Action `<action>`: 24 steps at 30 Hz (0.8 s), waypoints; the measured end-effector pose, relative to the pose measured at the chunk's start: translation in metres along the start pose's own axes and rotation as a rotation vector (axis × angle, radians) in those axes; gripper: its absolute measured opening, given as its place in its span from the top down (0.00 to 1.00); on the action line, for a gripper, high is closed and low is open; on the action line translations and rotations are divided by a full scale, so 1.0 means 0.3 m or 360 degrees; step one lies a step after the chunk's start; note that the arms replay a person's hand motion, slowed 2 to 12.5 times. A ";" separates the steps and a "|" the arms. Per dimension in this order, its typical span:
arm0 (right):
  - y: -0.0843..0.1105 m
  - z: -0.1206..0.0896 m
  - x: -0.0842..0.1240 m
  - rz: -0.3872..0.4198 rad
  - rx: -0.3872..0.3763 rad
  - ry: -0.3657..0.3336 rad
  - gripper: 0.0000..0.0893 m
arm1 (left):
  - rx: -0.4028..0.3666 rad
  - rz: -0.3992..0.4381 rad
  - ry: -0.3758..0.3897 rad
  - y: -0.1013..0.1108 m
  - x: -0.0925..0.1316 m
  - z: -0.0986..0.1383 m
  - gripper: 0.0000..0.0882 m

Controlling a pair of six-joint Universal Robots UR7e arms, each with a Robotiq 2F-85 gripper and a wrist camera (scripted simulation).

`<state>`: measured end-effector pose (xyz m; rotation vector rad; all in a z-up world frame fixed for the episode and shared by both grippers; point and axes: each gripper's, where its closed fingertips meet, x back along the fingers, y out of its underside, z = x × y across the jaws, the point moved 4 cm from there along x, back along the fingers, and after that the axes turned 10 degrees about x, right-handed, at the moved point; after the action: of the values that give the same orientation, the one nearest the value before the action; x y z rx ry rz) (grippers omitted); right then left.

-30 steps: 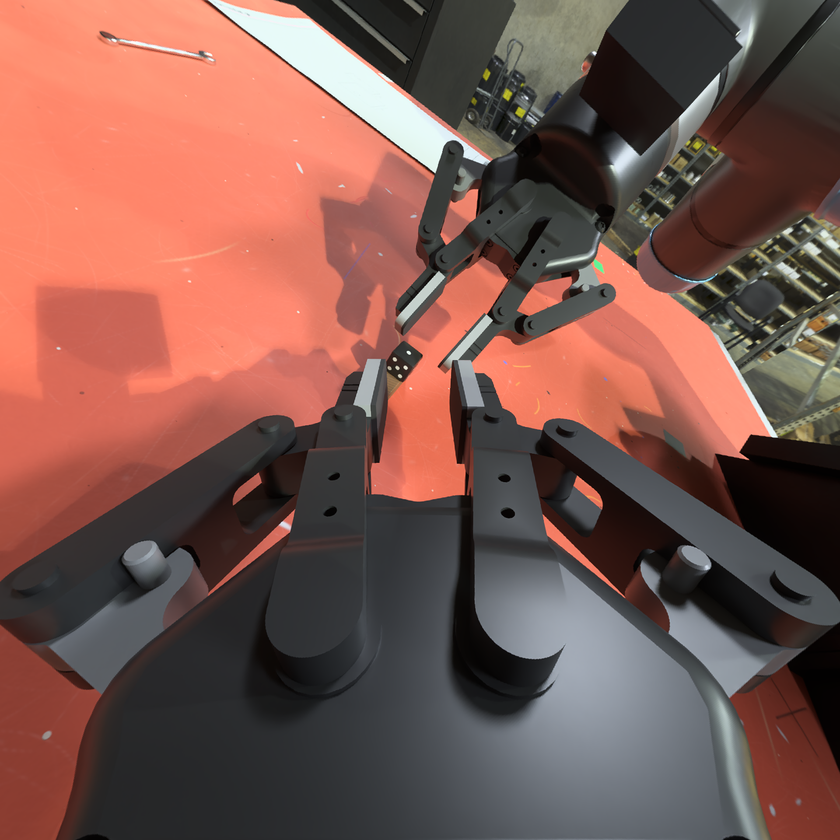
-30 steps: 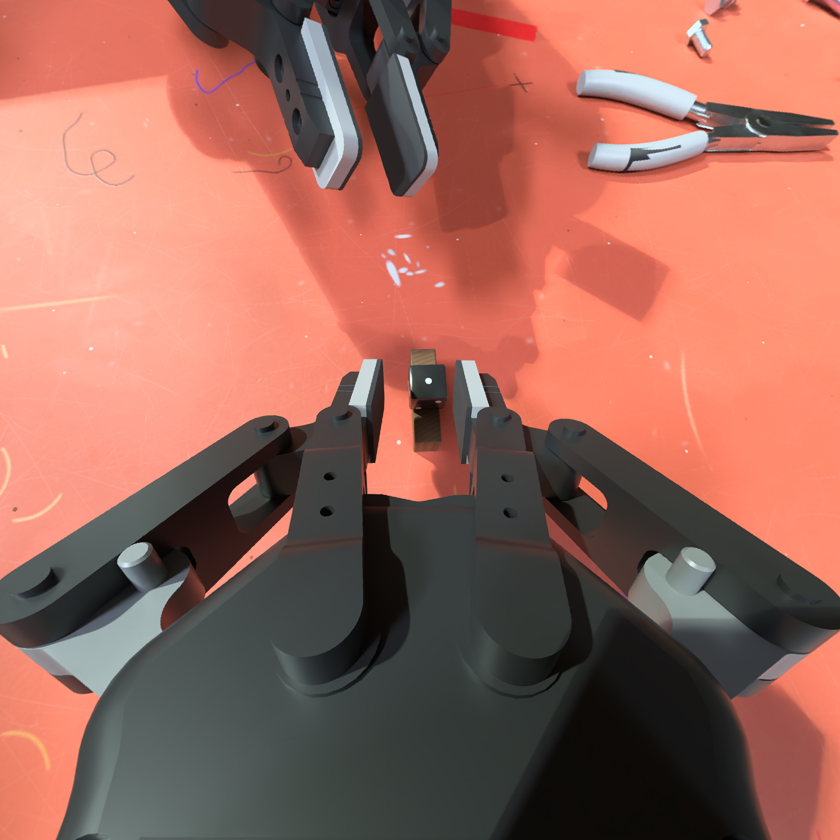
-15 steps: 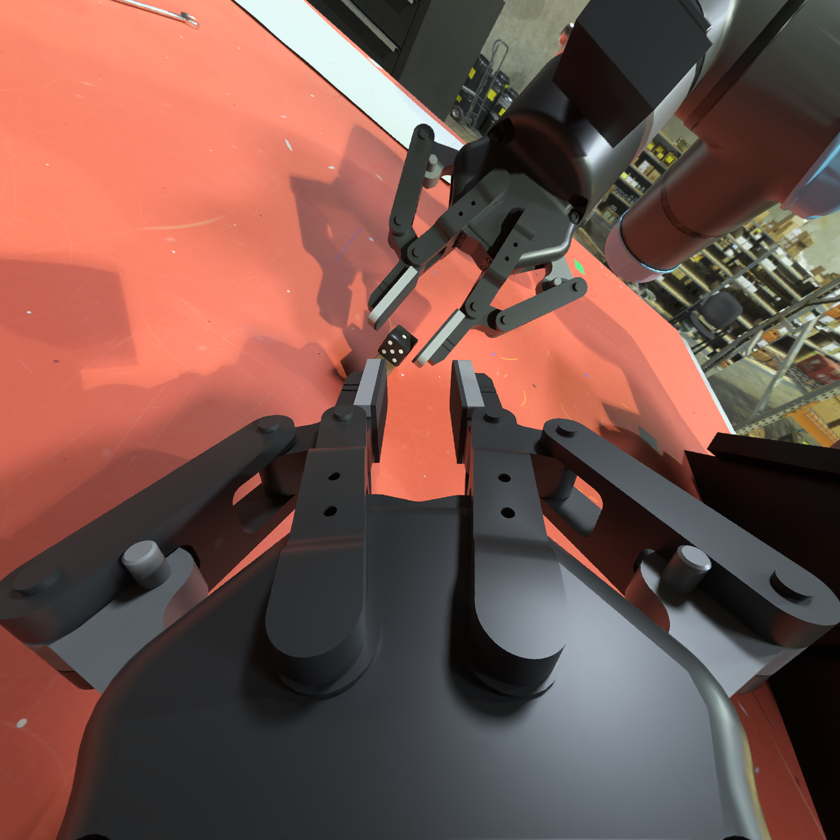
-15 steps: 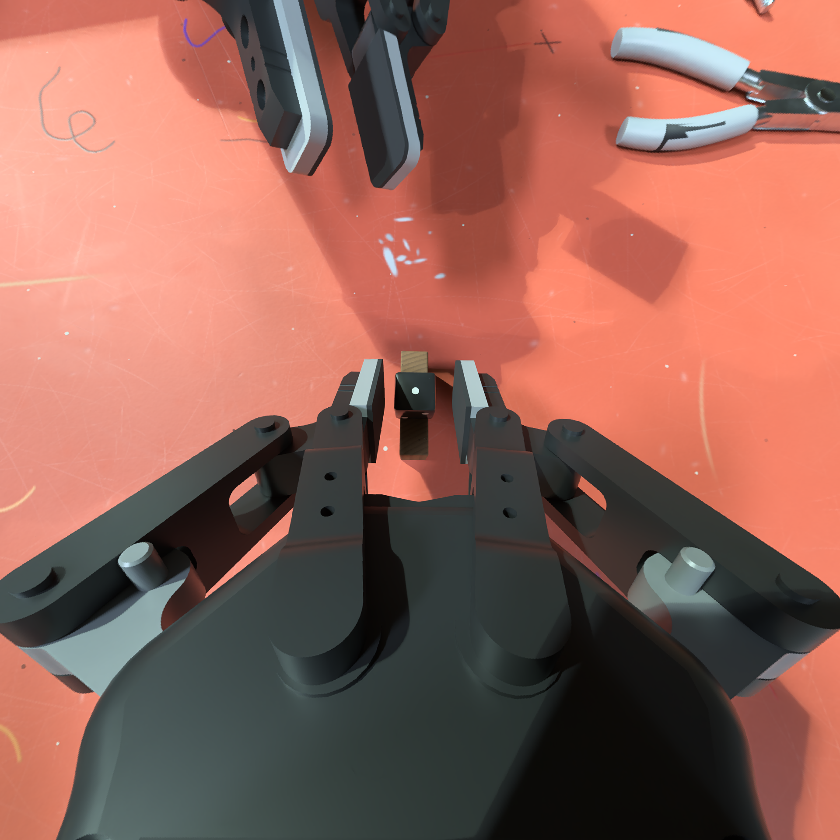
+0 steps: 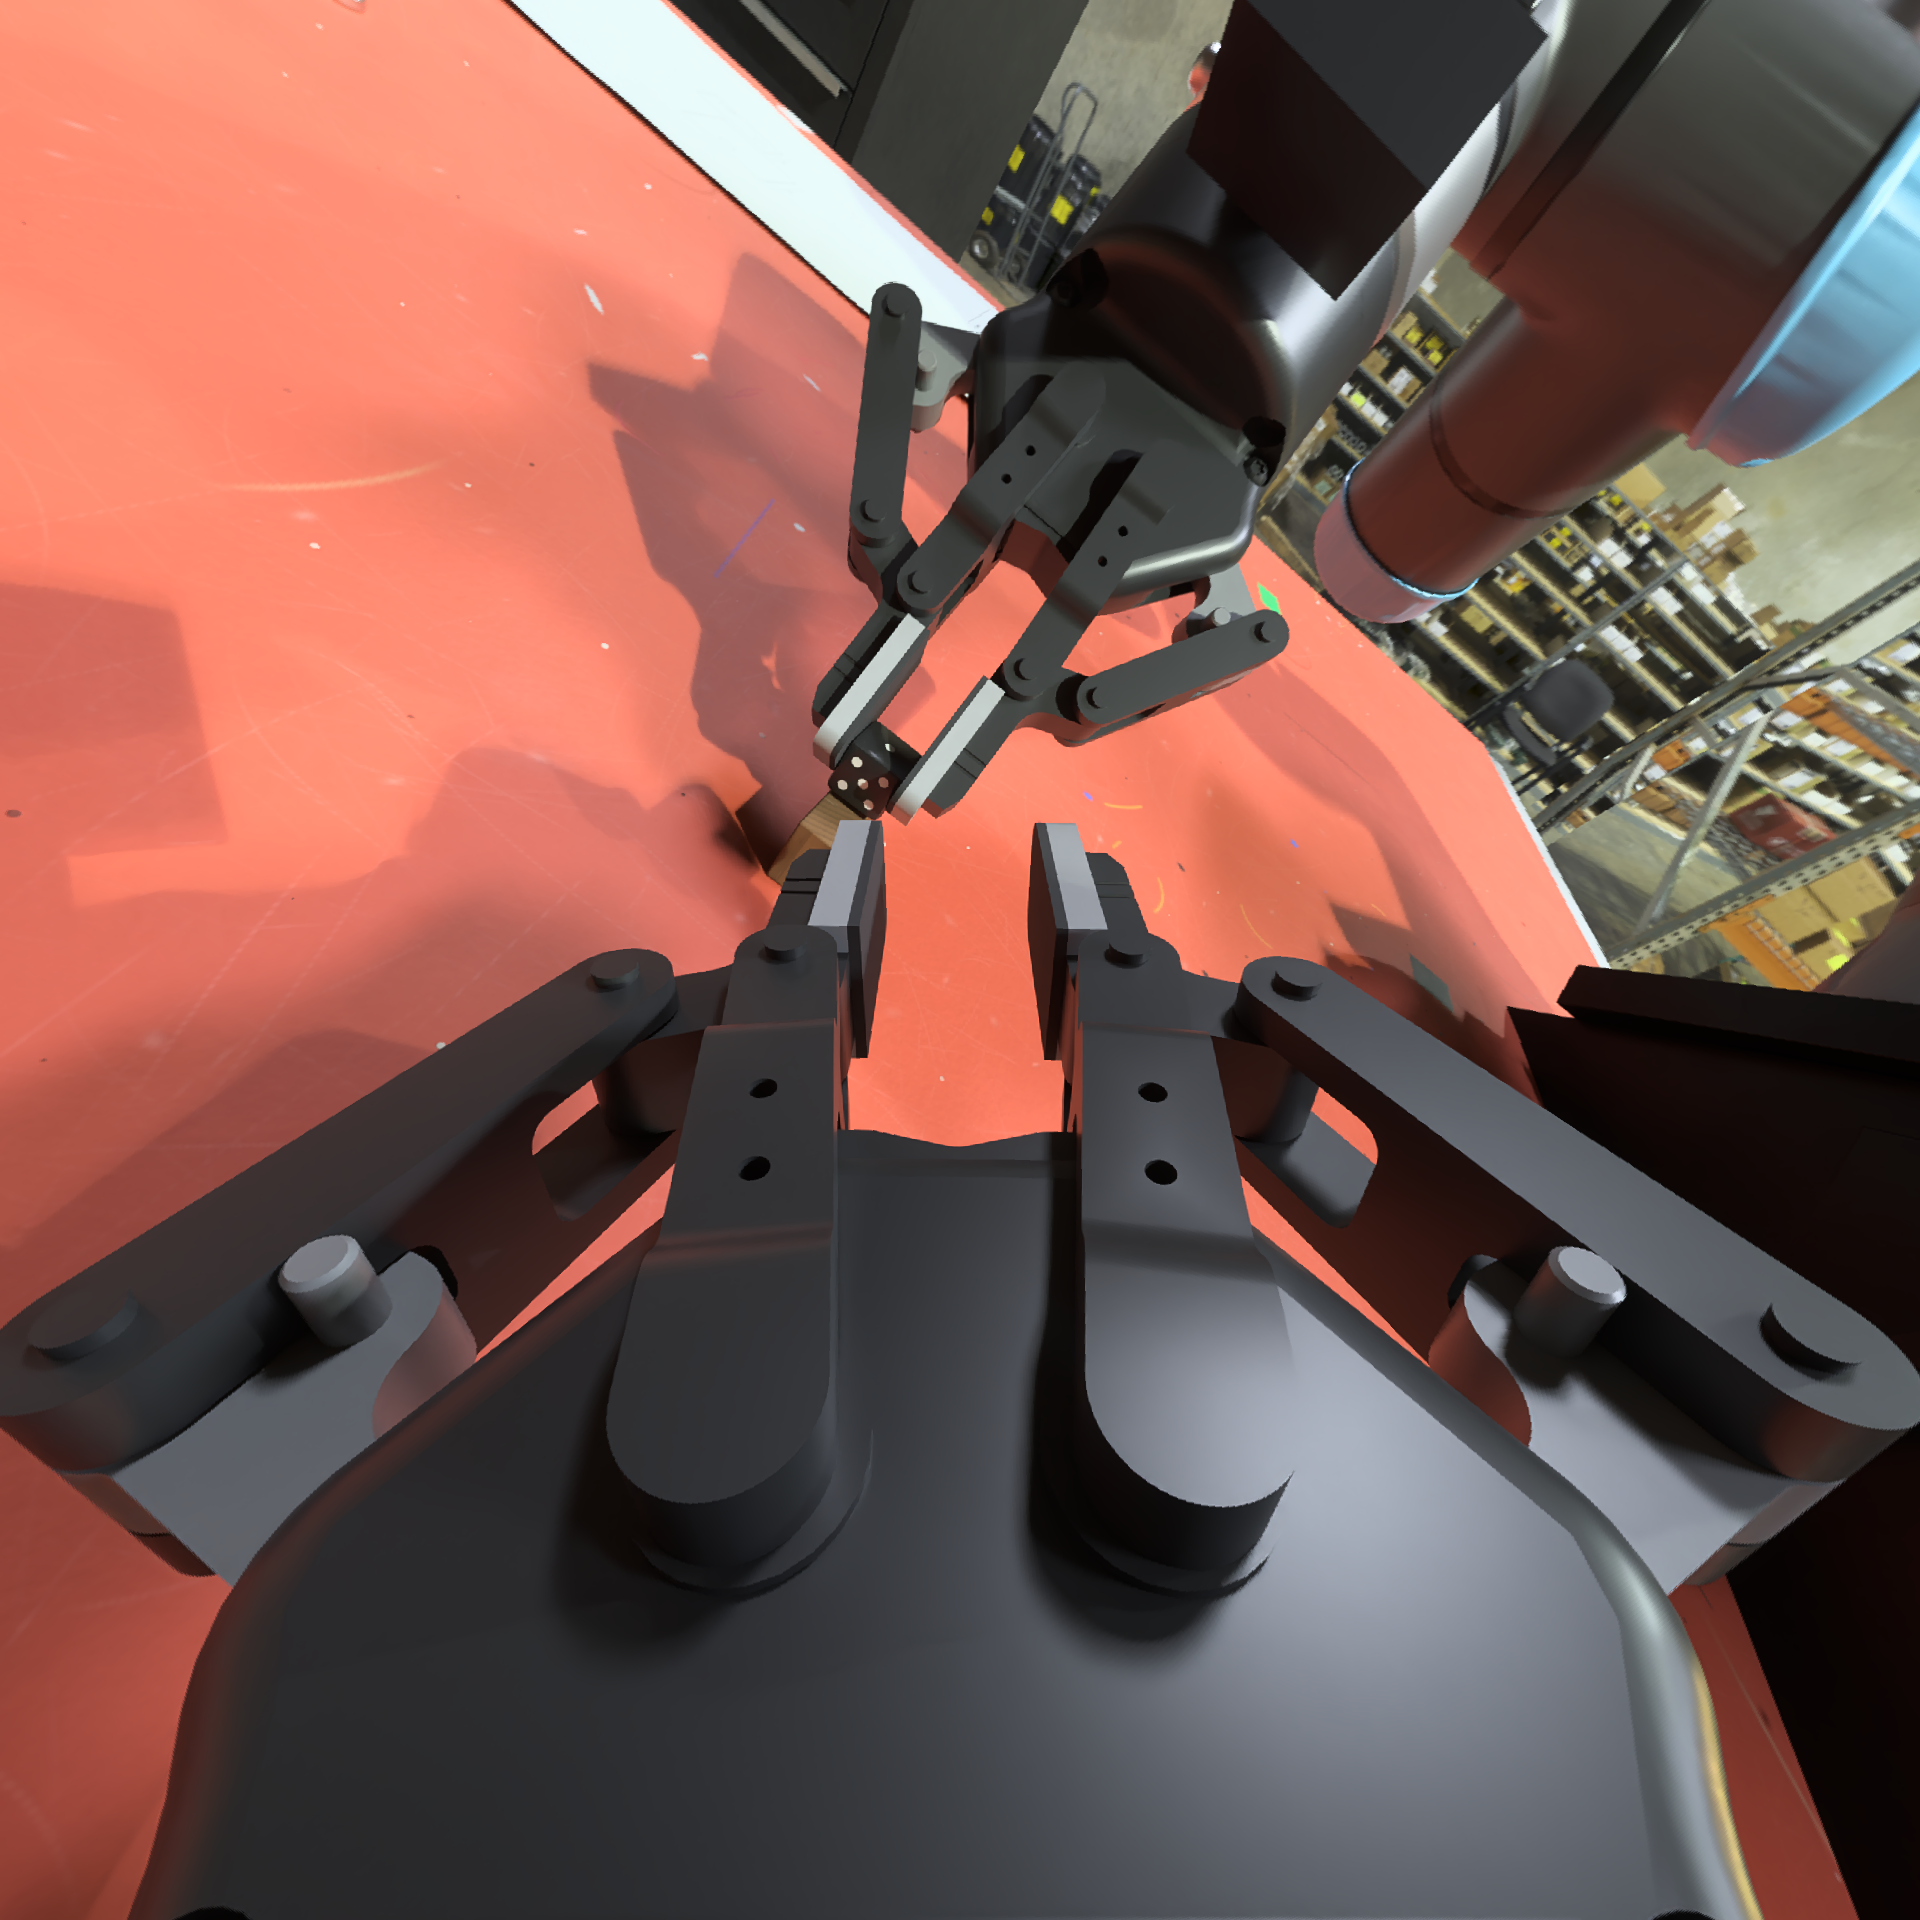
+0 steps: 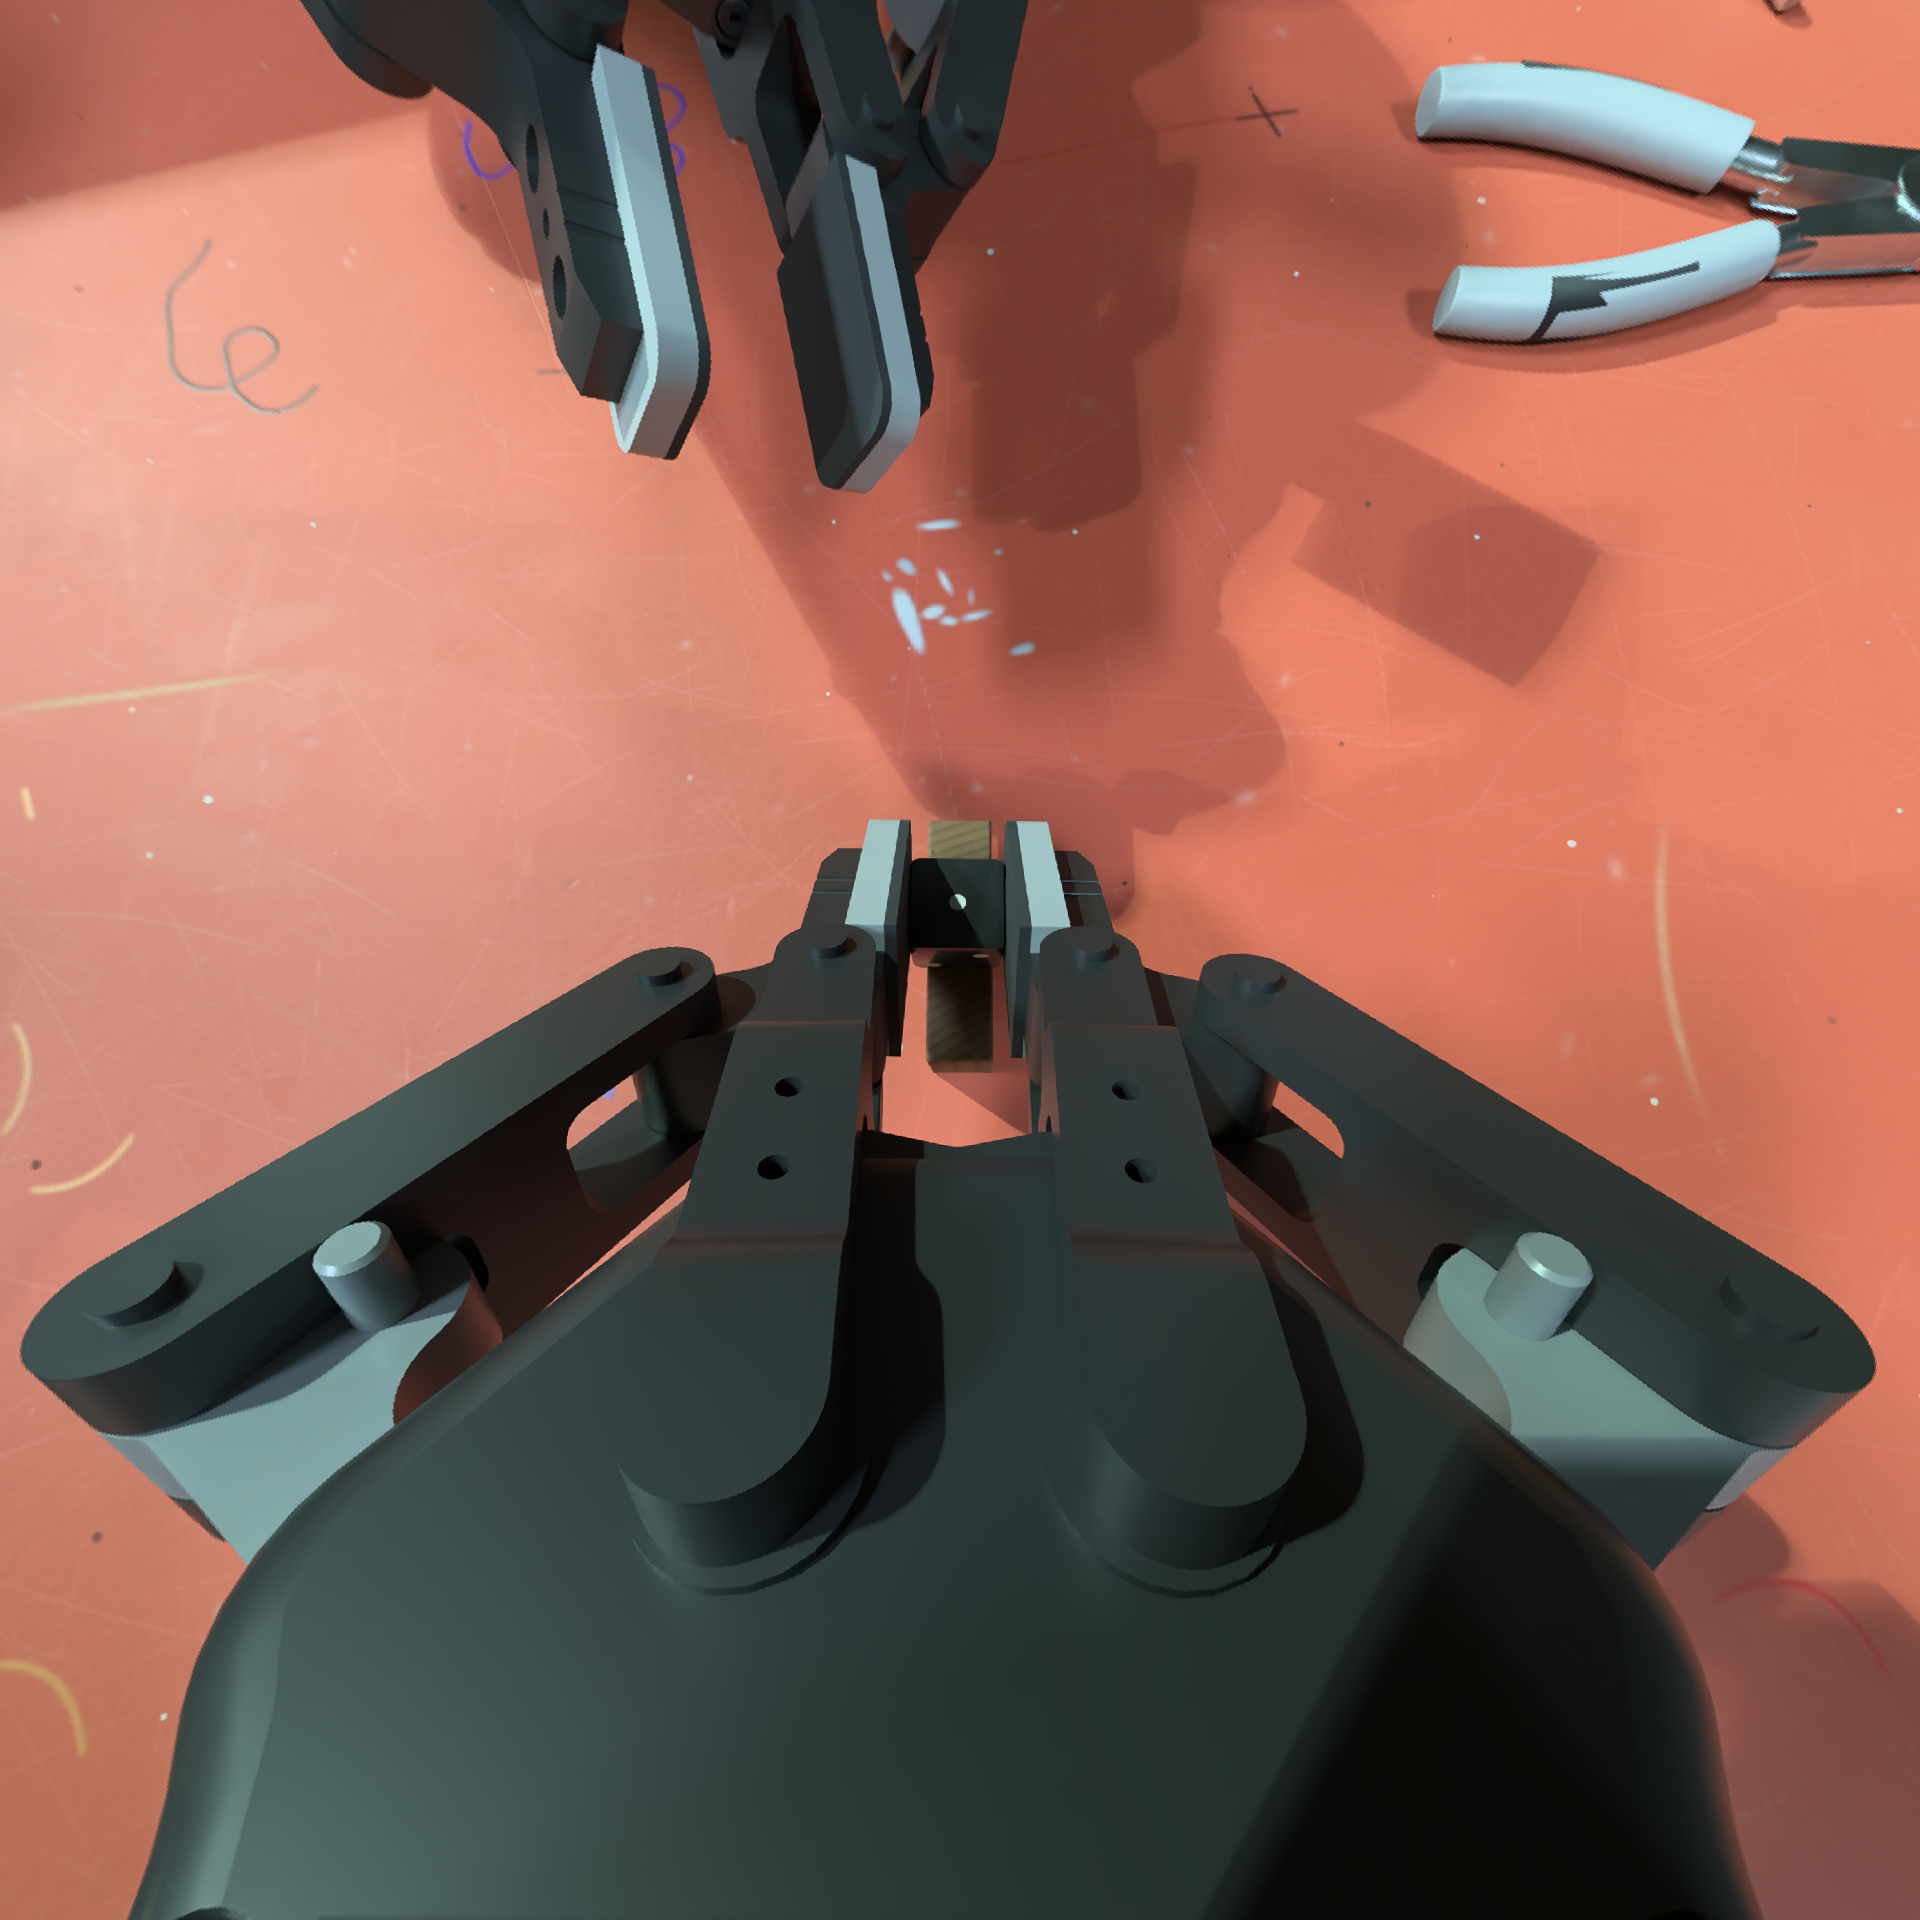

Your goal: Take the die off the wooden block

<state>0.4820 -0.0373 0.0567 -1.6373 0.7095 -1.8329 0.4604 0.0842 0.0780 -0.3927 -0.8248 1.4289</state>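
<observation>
A small black die (image 6: 957, 902) with white pips sits on a narrow wooden block (image 6: 957, 1023) on the red table. My right gripper (image 6: 957, 873) is shut on the die, one pad against each side. In the left wrist view the die (image 5: 865, 781) shows between the right gripper's pads (image 5: 871, 774), with the end of the wooden block (image 5: 808, 840) under it. My left gripper (image 5: 956, 862) is open and empty, hovering just short of the block, its left fingertip beside the block's end. It also shows in the right wrist view (image 6: 764, 457), above the table.
White-handled pliers (image 6: 1621, 208) lie at the far right of the right wrist view. A dark box (image 5: 1745, 1122) stands at the right of the left wrist view. The table's white edge (image 5: 727, 114) and dark cabinets lie beyond.
My right gripper has come down over the die and closed its pads onto it. My left gripper has stayed open, drawing slightly nearer to the block.
</observation>
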 end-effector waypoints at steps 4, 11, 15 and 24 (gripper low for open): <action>-0.013 -0.006 0.007 0.0065 -0.0045 -0.0033 0.82 | 0.0011 0.0041 0.0084 -0.008 0.006 0.015 0.72; -0.051 -0.015 0.029 0.0210 -0.0133 -0.0097 0.82 | 0.0101 0.0150 0.0349 -0.038 0.025 0.063 0.72; -0.069 -0.021 0.043 0.0279 -0.0173 -0.0134 0.82 | 0.0167 0.0193 0.0458 -0.050 0.035 0.074 0.72; -0.072 -0.039 0.068 0.0366 -0.0210 -0.0197 0.82 | 0.0274 0.0279 0.0644 -0.070 0.038 0.094 0.72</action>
<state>0.4672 -0.0369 0.0849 -1.6591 0.9387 -1.5382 0.4546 0.0857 0.1146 -0.6084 -0.3441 1.5018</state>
